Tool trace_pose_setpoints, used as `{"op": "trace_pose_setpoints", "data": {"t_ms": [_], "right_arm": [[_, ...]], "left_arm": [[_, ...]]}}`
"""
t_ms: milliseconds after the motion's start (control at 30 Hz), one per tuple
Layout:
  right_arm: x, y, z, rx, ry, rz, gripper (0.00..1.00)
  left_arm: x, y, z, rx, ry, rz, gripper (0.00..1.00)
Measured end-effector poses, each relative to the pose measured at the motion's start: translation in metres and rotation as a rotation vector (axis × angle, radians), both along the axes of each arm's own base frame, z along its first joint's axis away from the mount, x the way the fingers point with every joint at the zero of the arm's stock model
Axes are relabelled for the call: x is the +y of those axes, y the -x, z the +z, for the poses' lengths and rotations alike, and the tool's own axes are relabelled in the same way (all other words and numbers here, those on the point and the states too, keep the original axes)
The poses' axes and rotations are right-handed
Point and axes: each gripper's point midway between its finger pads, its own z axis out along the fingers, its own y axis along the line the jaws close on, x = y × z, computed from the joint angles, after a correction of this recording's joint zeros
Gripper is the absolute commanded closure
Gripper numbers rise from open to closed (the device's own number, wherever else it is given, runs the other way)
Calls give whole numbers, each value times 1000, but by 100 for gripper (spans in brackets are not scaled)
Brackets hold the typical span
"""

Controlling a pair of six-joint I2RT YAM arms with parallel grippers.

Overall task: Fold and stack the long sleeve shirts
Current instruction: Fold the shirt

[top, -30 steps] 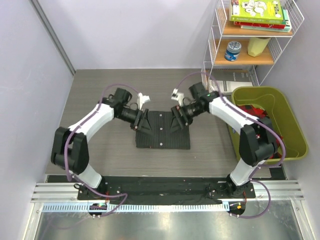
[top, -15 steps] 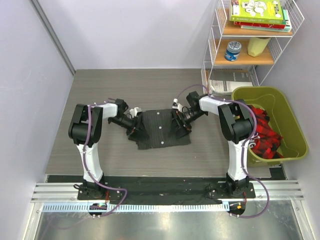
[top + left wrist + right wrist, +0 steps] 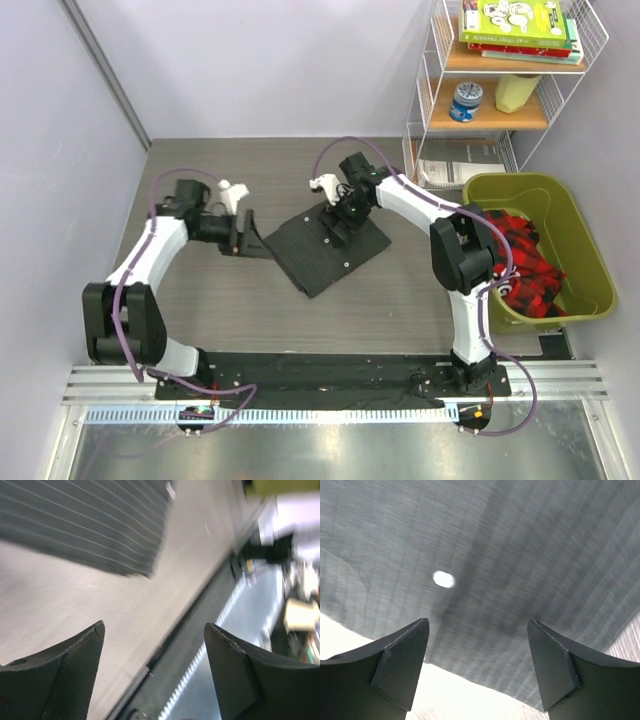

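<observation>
Fold looks finished on pinstripe shirt [image 3: 330,250]; left gripper [image 3: 248,233] and right gripper [image 3: 336,218] gape empty; next, likely fetch another garment

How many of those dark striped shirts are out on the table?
1: the dark pinstriped shirt lies folded in the middle of the table, turned askew. More could be stacked under it; I can't tell.
</observation>
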Motion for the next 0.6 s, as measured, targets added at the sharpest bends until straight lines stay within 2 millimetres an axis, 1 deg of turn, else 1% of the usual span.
{"op": "trace_pose_setpoints", "data": {"t_ms": [33,67,100,133,200,233,267,300,367,400,467,500,533,600], "right_arm": [[8,1,5,-25,-4,20,18],[15,3,10,-54,-6,37,21],[24,10,13,-66,-7,61,22],[33,17,15,-88,-9,85,24],[53,31,17,-126,-8,134,28],[63,40,15,-140,-6,164,30],[72,47,12,-153,-4,188,35],[80,55,6,-159,2,216,38],[91,70,-6,-173,19,273,43],[93,78,-14,-178,32,301,44],[87,90,-32,-186,68,358,44],[85,91,-35,-210,73,387,43],[82,93,-33,-239,69,416,42],[63,106,-35,-272,91,508,38]], "left_arm": [[12,-9,8,-36,-2,57,12],[23,-17,12,-57,-10,106,9],[32,-24,13,-71,-22,149,1],[45,-32,14,-79,-40,204,0],[59,-42,12,-84,-77,271,0],[64,-46,11,-88,-91,292,0],[70,-49,11,-91,-107,316,0],[76,-54,13,-98,-125,340,0],[85,-63,19,-125,-152,376,0],[90,-69,25,-145,-163,391,0],[98,-78,35,-187,-180,412,0],[100,-81,40,-206,-184,419,0],[101,-83,44,-227,-183,420,0],[100,-82,50,-271,-184,396,0]]}}
